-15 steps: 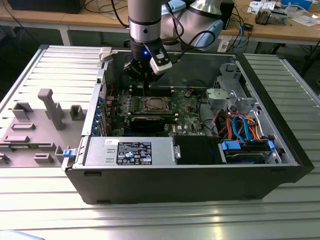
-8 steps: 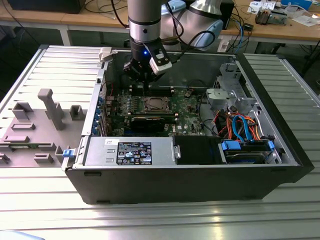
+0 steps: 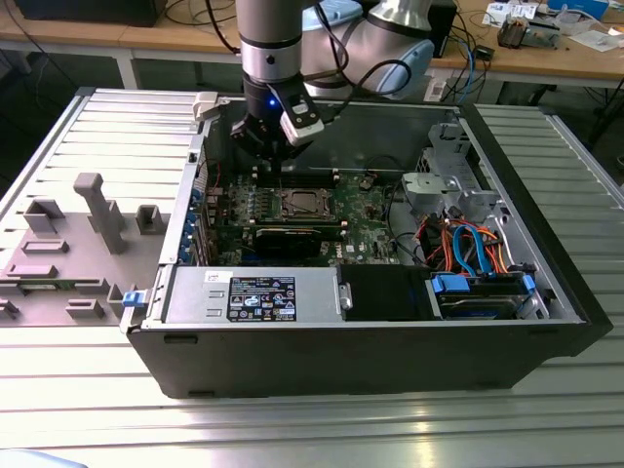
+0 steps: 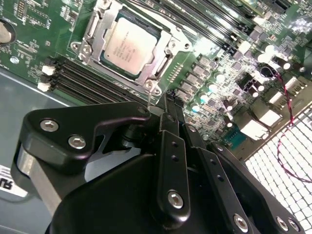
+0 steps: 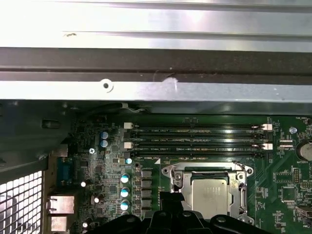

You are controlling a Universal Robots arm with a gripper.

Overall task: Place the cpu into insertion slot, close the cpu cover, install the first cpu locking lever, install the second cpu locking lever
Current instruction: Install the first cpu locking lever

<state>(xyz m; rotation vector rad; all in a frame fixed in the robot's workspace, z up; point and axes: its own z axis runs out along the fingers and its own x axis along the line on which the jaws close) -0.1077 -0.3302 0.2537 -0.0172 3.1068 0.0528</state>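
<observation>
The cpu (image 4: 130, 46) lies flat in the insertion slot (image 3: 303, 205) of the green board inside the open computer case. Its silver top (image 5: 209, 195) shows through the window of the cpu cover (image 4: 152, 74), which lies down flat around it. My gripper (image 3: 276, 166) hangs above the board's far side, just behind the socket and over the memory slots. Its black fingers (image 4: 168, 105) stand close together with nothing between them. In the first wrist view the gripper (image 5: 170, 207) sits at the socket's near corner, apart from the cover (image 5: 209, 171).
Long memory slots (image 5: 195, 139) run beside the socket. A black graphics card (image 3: 288, 237) lies in front of it. The power supply (image 3: 253, 294), a drive bay with blue parts (image 3: 478, 292) and orange and blue cables (image 3: 468, 244) crowd the front and right. A grey fixture (image 3: 97, 210) stands outside the case.
</observation>
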